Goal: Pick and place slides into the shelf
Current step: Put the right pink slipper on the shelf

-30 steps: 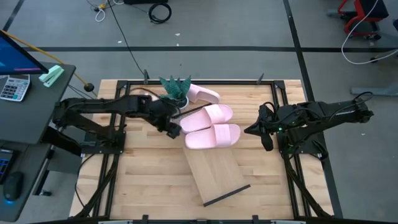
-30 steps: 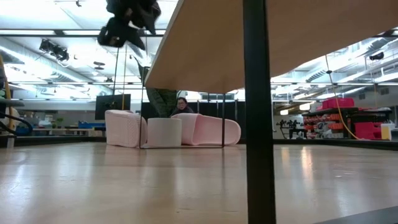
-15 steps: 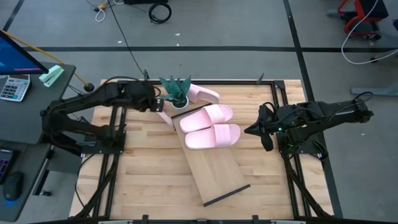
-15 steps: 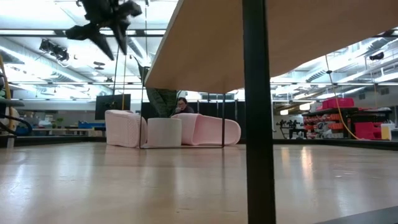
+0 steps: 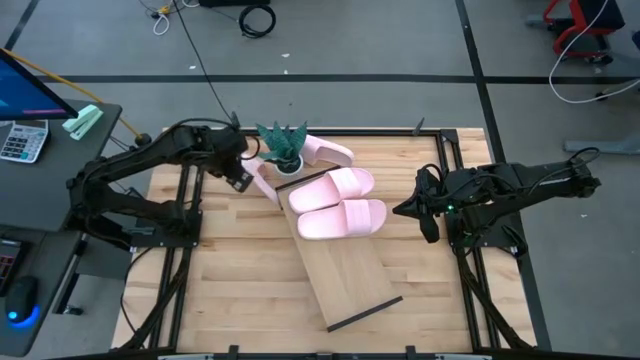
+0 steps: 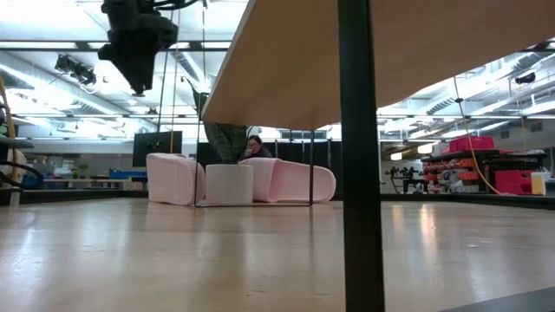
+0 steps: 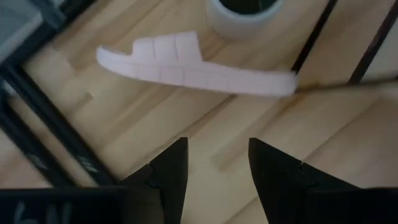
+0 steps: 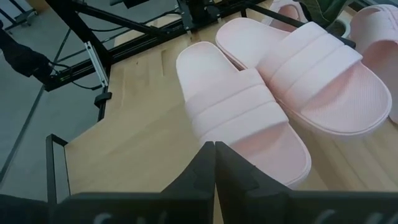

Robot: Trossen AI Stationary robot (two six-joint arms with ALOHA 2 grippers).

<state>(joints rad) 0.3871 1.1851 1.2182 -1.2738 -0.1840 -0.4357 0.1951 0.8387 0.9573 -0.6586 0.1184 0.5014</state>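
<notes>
My left gripper [image 5: 238, 174] hovers open above the table, just left of a pale pink slide [image 5: 263, 183] that stands on its side edge on the tabletop; the left wrist view shows that slide [image 7: 193, 65] ahead of the spread fingers. Two slides [image 5: 333, 187] [image 5: 342, 218] lie flat, side by side, on the far end of the light-wood shelf [image 5: 350, 280]. Another slide [image 5: 328, 151] lies to the right of a small potted plant [image 5: 282, 146]. My right gripper [image 5: 400, 210] waits shut to the right of the shelf, facing the two slides [image 8: 242, 118].
The plant's pot [image 7: 242, 9] stands close to the slide on its edge. Black frame rails [image 5: 190, 190] run along the table's left and right sides. The shelf's black end rail [image 6: 360, 156] rises near the low camera. Bare butcher-block tabletop [image 5: 240, 280] lies toward the near edge.
My left gripper has drawn back from the slides on the shelf, moving toward the table's far-left corner, and has turned about on the way. The slide on its edge, covered by the arm a second ago, now shows. The right arm has kept still.
</notes>
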